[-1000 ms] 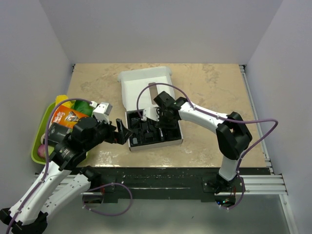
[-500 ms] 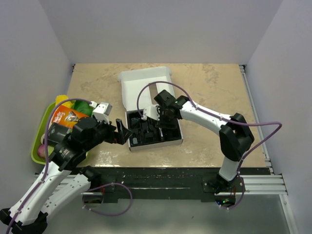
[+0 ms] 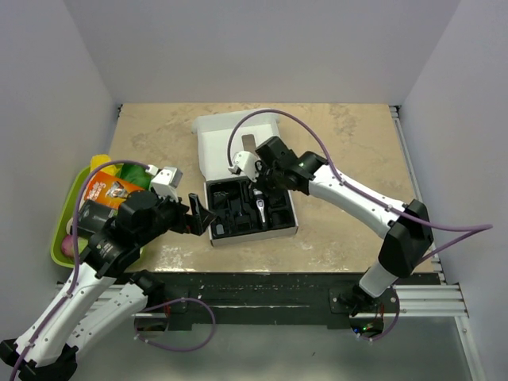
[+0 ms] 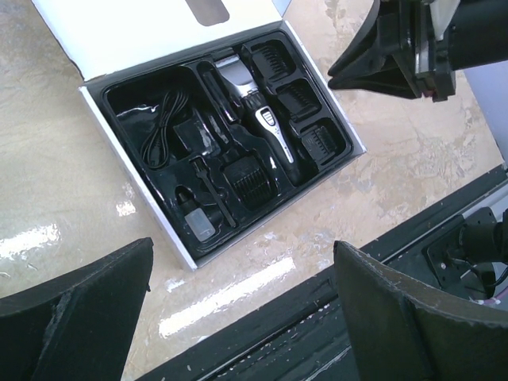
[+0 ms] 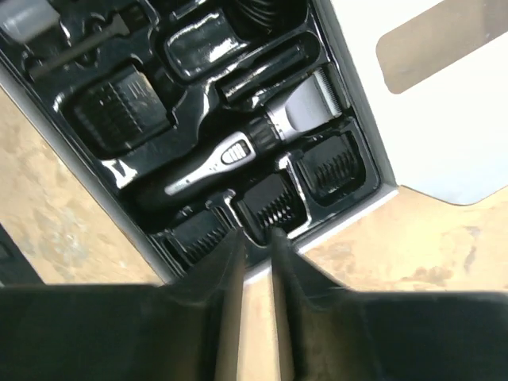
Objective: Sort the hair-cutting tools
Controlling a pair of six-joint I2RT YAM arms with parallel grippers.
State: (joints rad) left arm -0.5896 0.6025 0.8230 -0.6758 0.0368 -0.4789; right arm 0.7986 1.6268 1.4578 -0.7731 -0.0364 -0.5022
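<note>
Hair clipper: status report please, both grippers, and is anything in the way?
Left gripper open, beside box. Right gripper almost shut, empty, over box. Hair clipper lies in box. Nothing blocking.

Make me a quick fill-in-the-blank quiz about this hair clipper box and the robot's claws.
1. The clipper lies in the ___ insert of the white box.
2. Along one wall of the box, ___ comb attachments sit in a row.
3. The left claw is wide ___.
4. The tray at far left in the overhead view is ___.
Missing words: black, three, open, green.
</note>
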